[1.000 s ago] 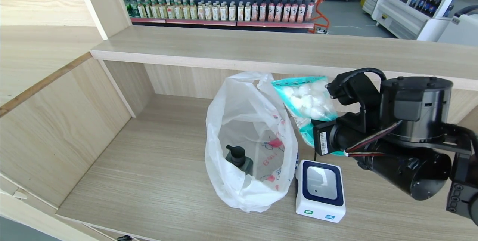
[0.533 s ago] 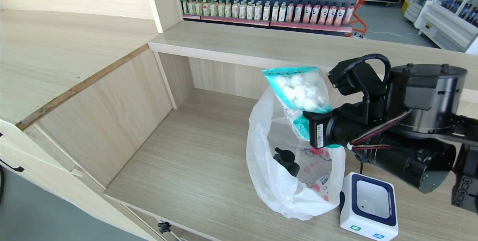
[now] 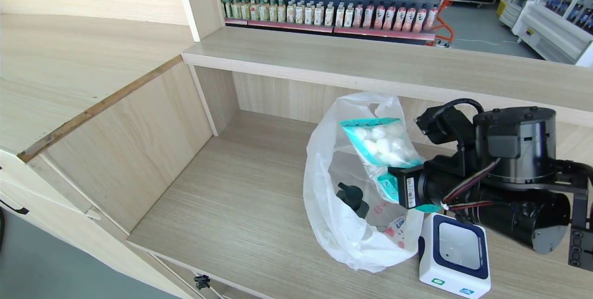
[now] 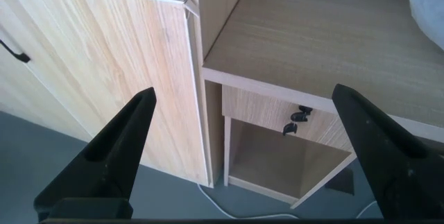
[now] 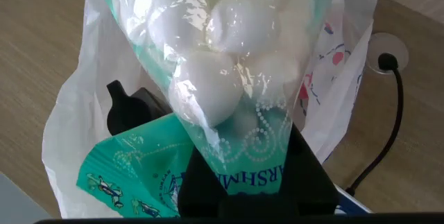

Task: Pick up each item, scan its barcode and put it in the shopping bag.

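Observation:
A teal bag of white marshmallows (image 3: pixel 380 146) hangs tilted in the mouth of the white plastic shopping bag (image 3: pixel 343 238), which stands open on the wooden counter (image 3: pixel 241 211). My right gripper (image 3: pixel 393 185) is shut on the marshmallow bag's lower end, just right of the shopping bag's rim. In the right wrist view the marshmallow bag (image 5: pixel 229 78) rises from the right gripper (image 5: pixel 243 179), with the shopping bag (image 5: pixel 69 141) beneath it. A black pump bottle (image 3: pixel 352 197) lies inside the shopping bag. My left gripper (image 4: pixel 244 91) is open, off the counter's front edge, above the floor.
A white and blue barcode scanner (image 3: pixel 456 255) sits on the counter right of the shopping bag, its cable (image 5: pixel 388 134) running back. A raised ledge (image 3: pixel 370 65) overhangs the back and a wooden side wall (image 3: pixel 134 146) closes the left. A drawer key (image 4: pixel 297 116) hangs below the front edge.
The head camera shifted left. My right gripper carried the marshmallow bag from right of the shopping bag to above its mouth, then lowered it into the opening.

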Robot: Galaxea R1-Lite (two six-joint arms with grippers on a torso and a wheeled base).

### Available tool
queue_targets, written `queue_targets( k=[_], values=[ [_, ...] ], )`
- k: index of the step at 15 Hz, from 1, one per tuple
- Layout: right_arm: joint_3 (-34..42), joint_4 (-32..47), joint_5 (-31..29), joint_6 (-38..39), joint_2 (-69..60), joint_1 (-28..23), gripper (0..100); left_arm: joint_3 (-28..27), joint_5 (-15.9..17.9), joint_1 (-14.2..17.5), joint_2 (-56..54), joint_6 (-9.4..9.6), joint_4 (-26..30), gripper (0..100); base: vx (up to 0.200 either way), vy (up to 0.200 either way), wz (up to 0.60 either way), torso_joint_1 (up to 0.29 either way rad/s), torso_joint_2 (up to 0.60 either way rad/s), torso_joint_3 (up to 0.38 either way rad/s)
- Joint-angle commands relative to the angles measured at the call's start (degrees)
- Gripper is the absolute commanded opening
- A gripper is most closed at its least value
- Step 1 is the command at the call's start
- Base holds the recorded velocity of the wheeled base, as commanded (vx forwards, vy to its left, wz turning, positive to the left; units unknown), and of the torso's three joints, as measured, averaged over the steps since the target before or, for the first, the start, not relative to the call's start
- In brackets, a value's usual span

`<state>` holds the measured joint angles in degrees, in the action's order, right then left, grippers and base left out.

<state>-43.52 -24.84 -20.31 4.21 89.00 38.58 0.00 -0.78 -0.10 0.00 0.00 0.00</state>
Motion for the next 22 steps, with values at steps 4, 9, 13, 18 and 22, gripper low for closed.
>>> queue_targets(
  k=[4, 9, 13, 18, 22],
  values=[
    [-0.5, 0.0, 1.7, 3.4, 0.1, 0.1, 0, 0.0, 0.0, 0.0, 0.1, 0.0, -0.1, 100, 0.0, 0.0, 0.0, 0.0, 0.0, 0.0],
    [-1.2, 0.1, 1.8, 7.4, 0.3, 0.2, 0, 0.0, 0.0, 0.0, 0.1, 0.0, 0.0, 100, 0.0, 0.0, 0.0, 0.0, 0.0, 0.0],
    [-1.3, 0.1, 1.8, 8.6, -0.3, 0.3, 100, 0.0, 0.0, 0.0, 0.0, 0.0, -0.1, 100, 0.0, 0.0, 0.0, 0.0, 0.0, 0.0],
    [-2.6, 0.2, 1.1, 6.4, -3.7, 2.8, 100, 0.0, 0.0, 0.0, 0.1, 0.0, -0.1, 100, 0.0, 0.0, 0.0, 0.0, 0.0, 0.0],
    [-2.7, 9.5, -11.6, -5.0, -18.3, 3.4, 100, 0.0, 0.0, 0.0, 0.1, 0.0, -0.1, 100, 0.0, 0.0, 0.0, 0.0, 0.0, 0.0]
  ],
)
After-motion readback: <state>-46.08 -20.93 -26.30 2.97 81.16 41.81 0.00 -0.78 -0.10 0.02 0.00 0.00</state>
